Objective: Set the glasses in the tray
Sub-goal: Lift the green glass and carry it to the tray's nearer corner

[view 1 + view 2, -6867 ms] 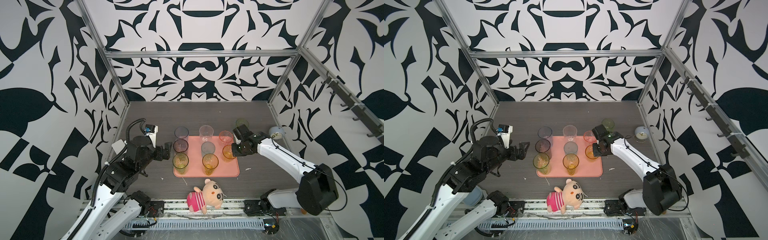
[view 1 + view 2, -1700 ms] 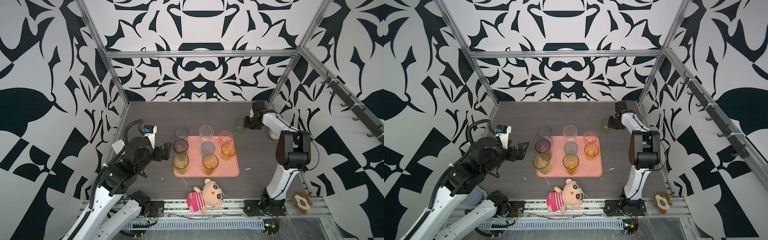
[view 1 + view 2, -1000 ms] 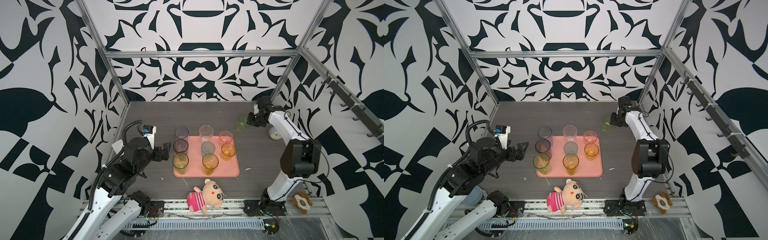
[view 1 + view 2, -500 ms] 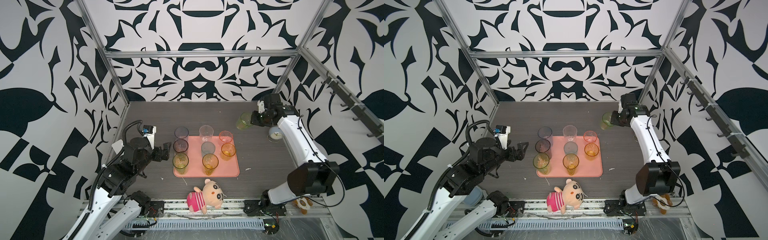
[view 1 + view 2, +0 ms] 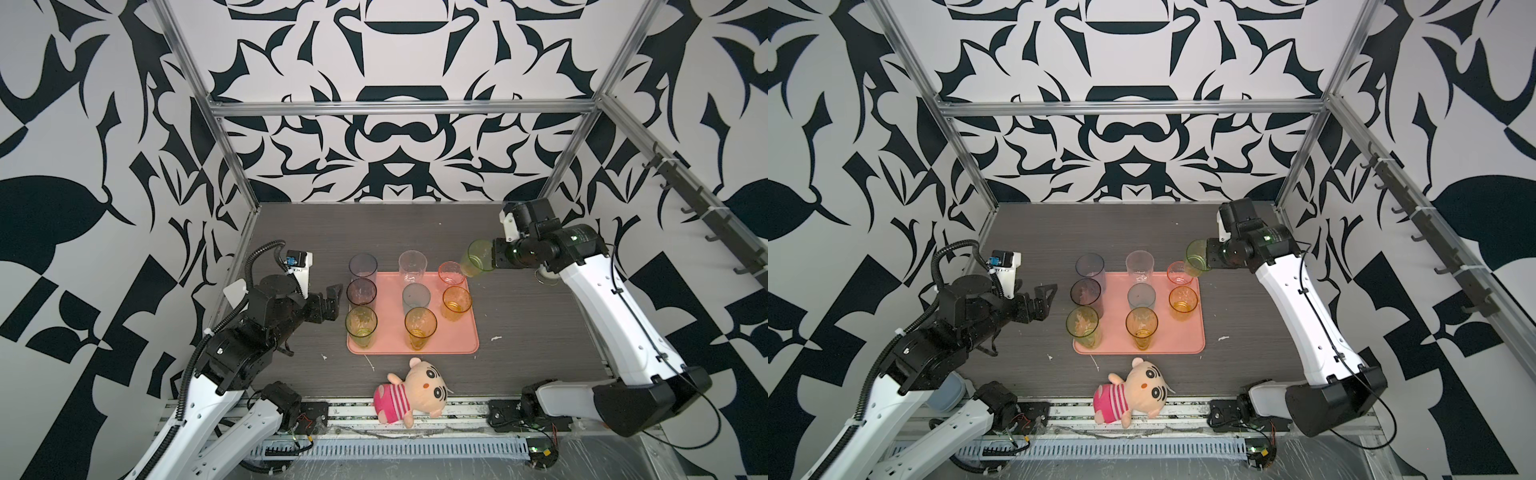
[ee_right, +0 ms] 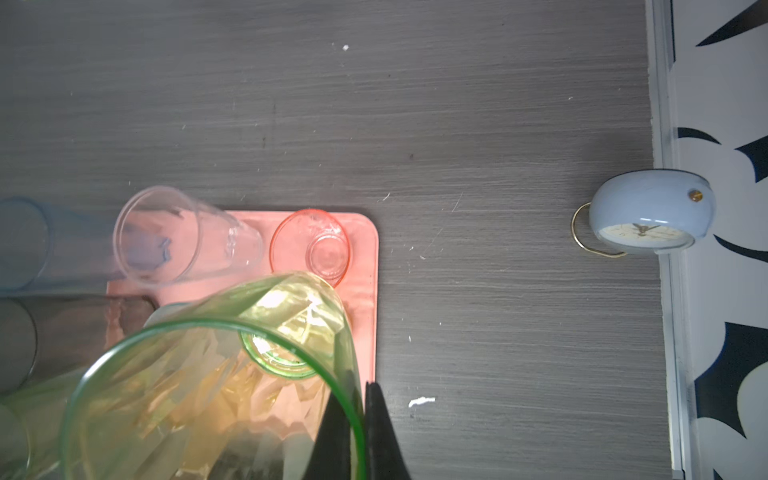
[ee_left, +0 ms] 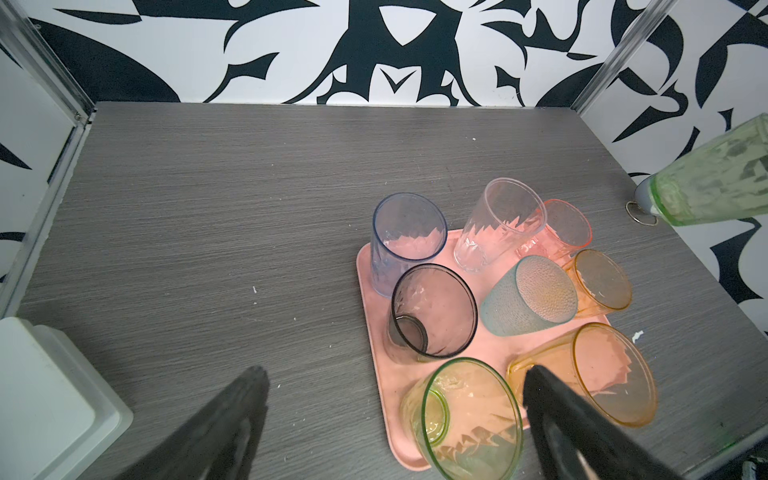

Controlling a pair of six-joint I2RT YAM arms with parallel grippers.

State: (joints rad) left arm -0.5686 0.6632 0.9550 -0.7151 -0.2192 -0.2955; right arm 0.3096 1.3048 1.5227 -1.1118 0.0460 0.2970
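Right fingers [image 6: 374, 428]: pinched together on the rim of a see-through green faceted tumbler [image 5: 478, 258], one finger inside the mouth and one outside.
Green tumbler: held tilted and clear of the bench, its base pointing toward the far right corner of the tray. It was just beside a short pink tumbler [image 5: 451, 272]; whether the two touched could not be told.
Left fingers [image 5: 332, 300]: spread wide, holding nothing, beside the tray's left edge.
Tray: a flat salmon-pink rectangular tray [image 5: 457, 340] with rounded corners lay mid-way across the dark grey wood-grain bench [image 5: 540, 332].
Left column: a tall blue-grey tumbler [image 5: 363, 266], a smoky one [image 5: 361, 291] and a yellow-green one [image 5: 360, 326], all upright.
Middle column: a tall clear tumbler [image 5: 412, 266], a dimpled teal one [image 5: 416, 297] and a tall amber one [image 5: 420, 328].
Right column: the pink tumbler, then a short amber one [image 5: 456, 303].
Around: a pink-striped plush doll [image 5: 411, 392] lay at the bench's near edge. A pale blue alarm clock [image 6: 648, 216] stood by the right wall, and a small white box [image 7: 50, 395] sat near the left arm.
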